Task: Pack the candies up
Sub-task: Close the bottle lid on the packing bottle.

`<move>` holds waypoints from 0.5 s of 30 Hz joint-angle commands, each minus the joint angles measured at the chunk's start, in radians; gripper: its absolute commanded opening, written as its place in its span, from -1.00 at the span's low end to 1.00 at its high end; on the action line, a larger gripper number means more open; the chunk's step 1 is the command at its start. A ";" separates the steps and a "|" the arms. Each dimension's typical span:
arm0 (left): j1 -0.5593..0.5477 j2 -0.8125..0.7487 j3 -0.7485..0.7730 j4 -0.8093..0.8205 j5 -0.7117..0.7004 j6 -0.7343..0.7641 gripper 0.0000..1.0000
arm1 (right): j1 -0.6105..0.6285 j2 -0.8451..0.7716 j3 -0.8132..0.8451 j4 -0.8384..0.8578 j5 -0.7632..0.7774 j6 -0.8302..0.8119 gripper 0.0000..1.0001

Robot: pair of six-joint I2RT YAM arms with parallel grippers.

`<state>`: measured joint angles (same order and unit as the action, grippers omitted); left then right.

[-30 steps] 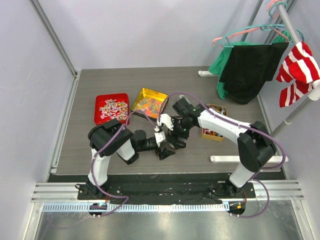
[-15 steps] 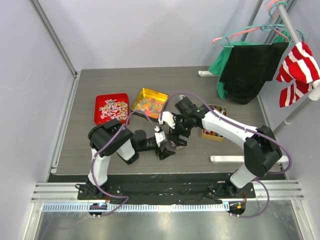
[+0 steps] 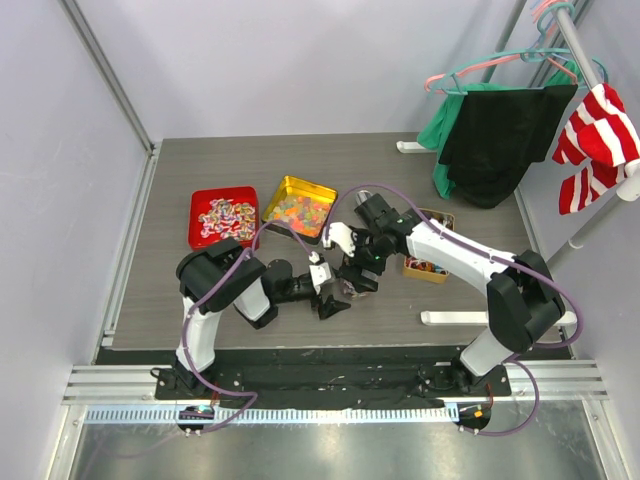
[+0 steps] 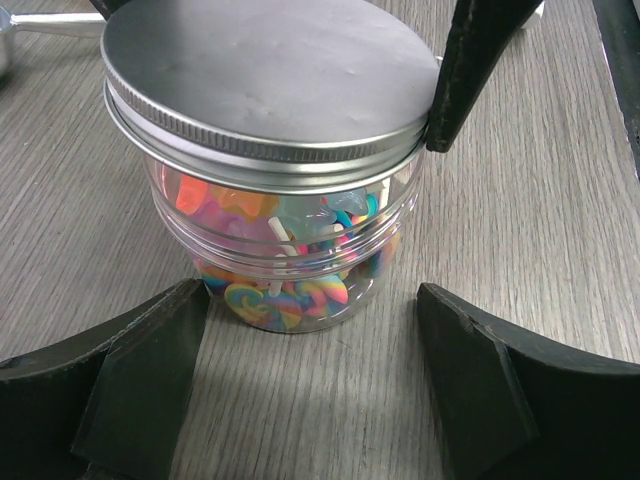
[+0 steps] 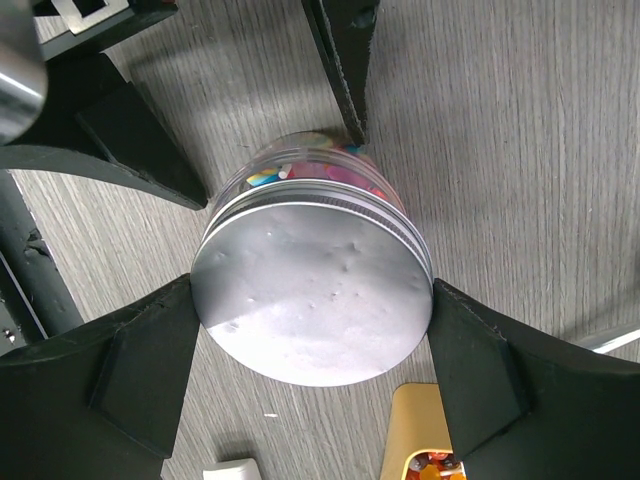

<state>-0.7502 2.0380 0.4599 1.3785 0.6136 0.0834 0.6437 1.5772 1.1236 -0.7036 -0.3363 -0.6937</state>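
1. The candies [image 4: 285,300] are seen packed inside a clear jar [image 4: 290,250], which stands upright on the bench [image 4: 560,200] between the two arms. More are left in the red tray [image 3: 225,215] and the yellow tray [image 3: 298,207].
2. The metal lid [image 5: 310,290] is pinched at its rim by the right tool [image 5: 312,305], one finger on either side.
3. The left tool [image 4: 310,335] is spread wide around the jar's base, with a gap on both sides, so the jar is not braced.
4. If the lid is turned now, the jar could be spun or dragged along instead of being tightened.
5. Whether the thread is fully seated cannot be told. A crooked lid could be jammed, or the jar tipped by off-centre pressure.
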 commanded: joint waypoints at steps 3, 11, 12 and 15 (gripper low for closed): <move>0.005 0.024 0.008 0.169 0.003 -0.010 0.79 | -0.001 0.004 0.018 0.030 -0.033 0.002 0.15; 0.006 0.024 0.010 0.169 0.003 -0.010 0.79 | 0.008 0.035 0.028 0.036 -0.053 0.008 0.15; 0.006 0.021 0.010 0.169 0.003 -0.010 0.79 | 0.011 0.040 0.028 0.035 -0.052 0.008 0.16; 0.006 0.022 0.010 0.169 0.005 -0.010 0.79 | 0.014 0.049 0.028 0.044 -0.046 0.010 0.17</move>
<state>-0.7502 2.0384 0.4606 1.3785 0.6136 0.0814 0.6483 1.6184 1.1236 -0.6941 -0.3622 -0.6930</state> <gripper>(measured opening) 0.895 0.890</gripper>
